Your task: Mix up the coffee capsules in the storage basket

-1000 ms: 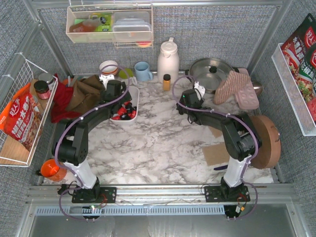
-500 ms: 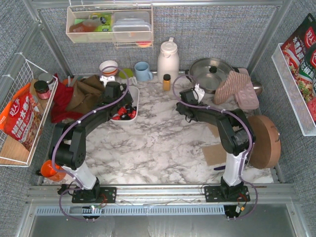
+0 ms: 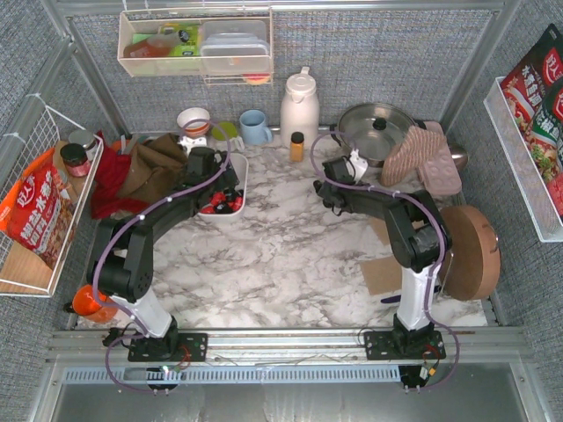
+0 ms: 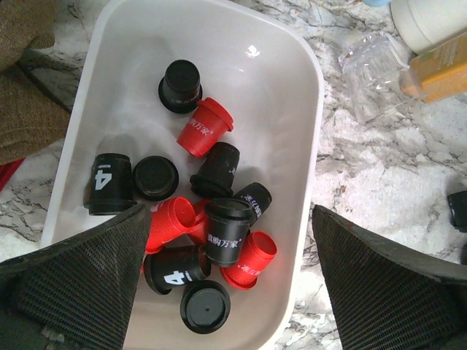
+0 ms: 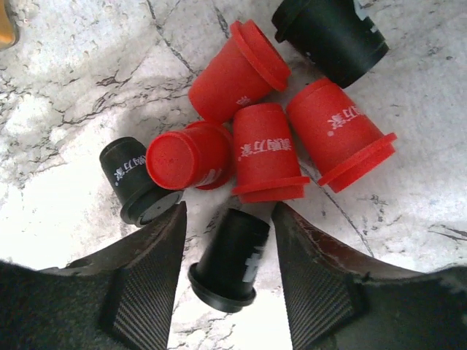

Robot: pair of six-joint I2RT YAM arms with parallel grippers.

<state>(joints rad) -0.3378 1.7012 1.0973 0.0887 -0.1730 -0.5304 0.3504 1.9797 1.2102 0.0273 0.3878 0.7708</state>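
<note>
The white storage basket (image 4: pixel 306 87) holds several black and red coffee capsules (image 4: pixel 222 233), some upright, some on their sides. My left gripper (image 4: pixel 230 299) hangs over the basket's near end, open wide and empty. In the top view it is over the basket (image 3: pixel 239 169) at the back left (image 3: pixel 220 195). On the marble, several more capsules lie loose: red ones (image 5: pixel 266 149) and black ones (image 5: pixel 332 33). My right gripper (image 5: pixel 228 288) is open around one lying black capsule (image 5: pixel 232 266), with small gaps on both sides. In the top view the right gripper (image 3: pixel 330 189) hides these capsules.
An amber bottle (image 3: pixel 297 145), a white thermos (image 3: pixel 299 105), a blue mug (image 3: pixel 255 127) and a red-and-white bowl (image 3: pixel 193 119) stand behind. A pot (image 3: pixel 378 127) and oven mitts (image 3: pixel 422 158) are back right. Brown cloth (image 3: pixel 154 167) lies left of the basket. A round board (image 3: pixel 471 251) is at right.
The right arm has lowered its gripper at the loose capsules. The left gripper has stayed over the basket.
</note>
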